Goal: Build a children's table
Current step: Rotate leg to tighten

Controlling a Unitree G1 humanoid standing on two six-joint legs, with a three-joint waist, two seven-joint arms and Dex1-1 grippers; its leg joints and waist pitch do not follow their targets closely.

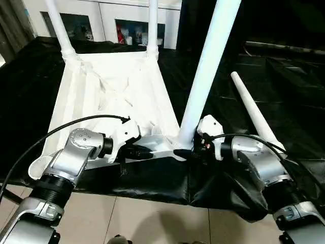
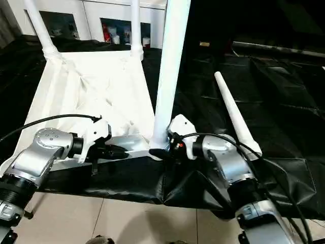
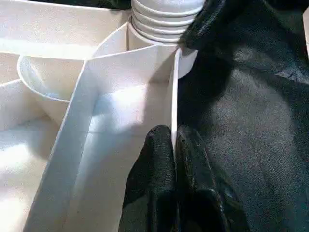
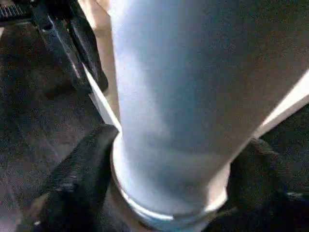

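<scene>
The white table top (image 1: 111,86) lies underside up on a black sheet. Two white legs (image 1: 61,28) (image 1: 152,25) stand in its far corner sockets. A third leg (image 1: 205,71) stands tilted in the near right corner socket, and my right gripper (image 1: 185,151) is shut around its base, one black finger (image 4: 82,164) on each side. My left gripper (image 3: 174,133) is shut on the thin near rim (image 3: 173,96) of the top, just left of that socket. Another leg (image 1: 254,112) lies loose on the sheet to the right.
The black sheet (image 1: 284,86) covers the work surface and hangs wrinkled over its near edge, with tiled floor (image 1: 152,218) below. A white cabinet (image 1: 101,20) with glass-fronted shelves stands behind the table top. A black cable (image 1: 76,122) loops over my left forearm.
</scene>
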